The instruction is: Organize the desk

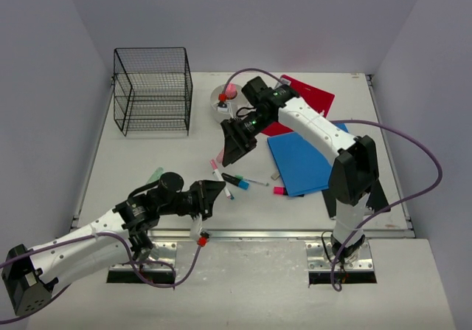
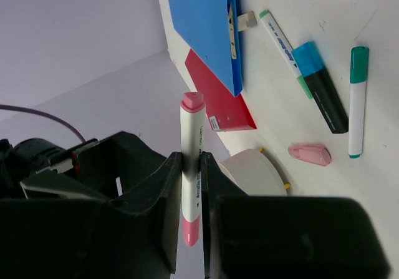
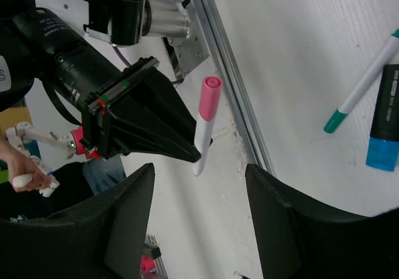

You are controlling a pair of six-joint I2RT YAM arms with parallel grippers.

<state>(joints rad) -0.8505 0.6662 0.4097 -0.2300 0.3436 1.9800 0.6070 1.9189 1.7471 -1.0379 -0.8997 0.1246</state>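
Two arms are seen from above over the desk (image 1: 125,175), on which the blue folder (image 1: 302,160) lies. The left gripper (image 1: 215,192) is raised left of that folder, by the front rail. The right gripper (image 1: 236,145) is turned toward it, probably for a handover. One basket (image 1: 151,90) and one red folder (image 1: 313,94) are counted behind the blue folder, with loose pens (image 1: 234,179) just left of it.

From the left wrist, one marker (image 2: 192,160) is clenched crosswise between the jaws, likely so that both ends are left free. Near the blue folder, two highlighters (image 2: 324,88), one teal pen (image 2: 356,101) and one green pen (image 2: 278,39) are counted.

From the right wrist, the jaws are parted and nothing is held between them. The marker is framed beyond them.
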